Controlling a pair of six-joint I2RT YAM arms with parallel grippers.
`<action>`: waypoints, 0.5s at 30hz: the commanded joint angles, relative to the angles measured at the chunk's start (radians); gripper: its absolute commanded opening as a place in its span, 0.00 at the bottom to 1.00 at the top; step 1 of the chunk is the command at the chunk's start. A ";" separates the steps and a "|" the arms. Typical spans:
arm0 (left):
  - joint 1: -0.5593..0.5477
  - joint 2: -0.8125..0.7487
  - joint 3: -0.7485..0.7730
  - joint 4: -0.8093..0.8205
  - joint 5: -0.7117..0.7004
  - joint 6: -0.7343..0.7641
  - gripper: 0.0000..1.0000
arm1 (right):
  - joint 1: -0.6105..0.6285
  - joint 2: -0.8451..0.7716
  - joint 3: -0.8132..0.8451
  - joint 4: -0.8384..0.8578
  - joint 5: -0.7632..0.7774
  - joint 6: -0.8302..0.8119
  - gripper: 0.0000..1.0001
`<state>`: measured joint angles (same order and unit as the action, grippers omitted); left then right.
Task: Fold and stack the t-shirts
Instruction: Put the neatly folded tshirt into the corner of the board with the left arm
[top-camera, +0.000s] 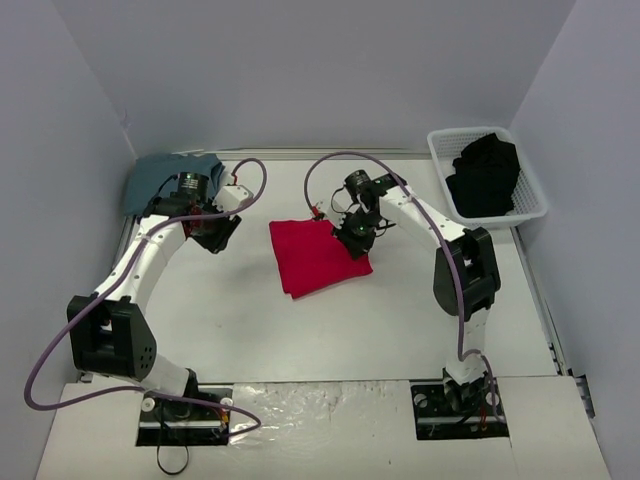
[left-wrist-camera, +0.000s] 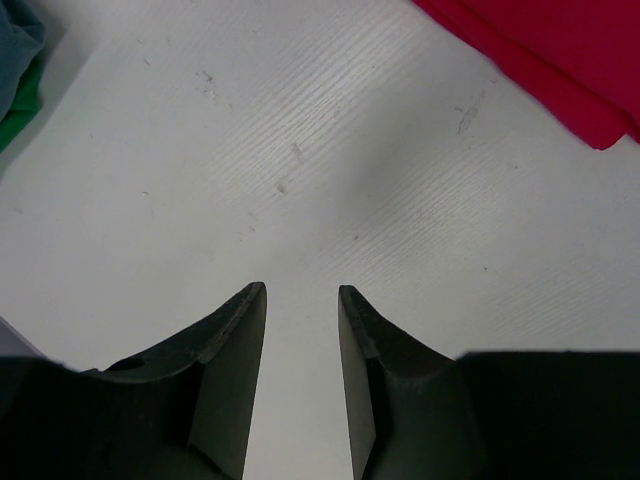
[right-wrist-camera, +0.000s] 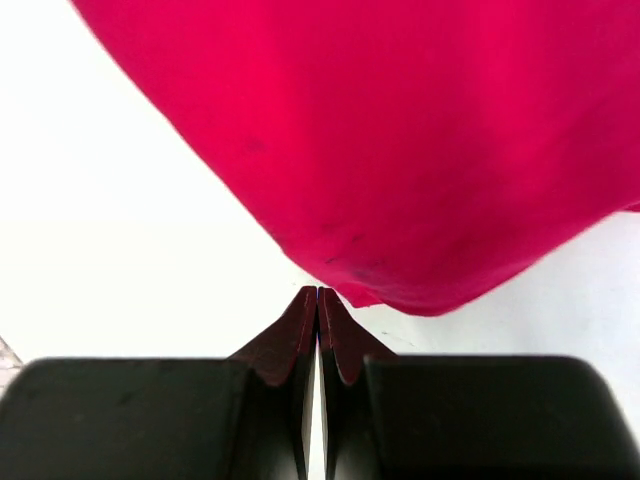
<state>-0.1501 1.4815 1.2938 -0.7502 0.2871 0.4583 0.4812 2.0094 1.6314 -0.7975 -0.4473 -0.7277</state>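
Observation:
The bright red t-shirt (top-camera: 318, 257) lies folded in the middle of the table. It fills the upper part of the right wrist view (right-wrist-camera: 420, 150) and shows at the top right of the left wrist view (left-wrist-camera: 560, 60). My right gripper (top-camera: 352, 238) is shut with nothing between its jaws. Its tips (right-wrist-camera: 318, 292) sit at the shirt's right corner. My left gripper (top-camera: 218, 238) is open and empty above bare table (left-wrist-camera: 302, 290), left of the red shirt. The slate blue-grey t-shirt (top-camera: 165, 175) lies folded at the back left. The black t-shirt (top-camera: 485, 175) lies in the basket.
The white slatted basket (top-camera: 532, 210) stands at the back right. White walls close in the table on the left, back and right. A green edge (left-wrist-camera: 20, 105) shows under the blue-grey shirt (left-wrist-camera: 18, 45) in the left wrist view.

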 joint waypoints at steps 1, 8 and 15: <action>0.006 -0.036 0.022 0.000 0.017 -0.015 0.34 | 0.037 -0.092 0.074 -0.141 0.021 0.028 0.00; 0.006 -0.018 0.021 0.008 0.026 -0.023 0.34 | 0.071 -0.046 0.128 -0.149 0.015 0.030 0.00; 0.006 -0.030 -0.001 0.023 0.018 -0.024 0.34 | 0.071 0.041 0.024 -0.062 0.007 -0.010 0.00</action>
<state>-0.1501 1.4815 1.2938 -0.7418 0.2985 0.4507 0.5560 2.0052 1.7142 -0.8570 -0.4423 -0.7155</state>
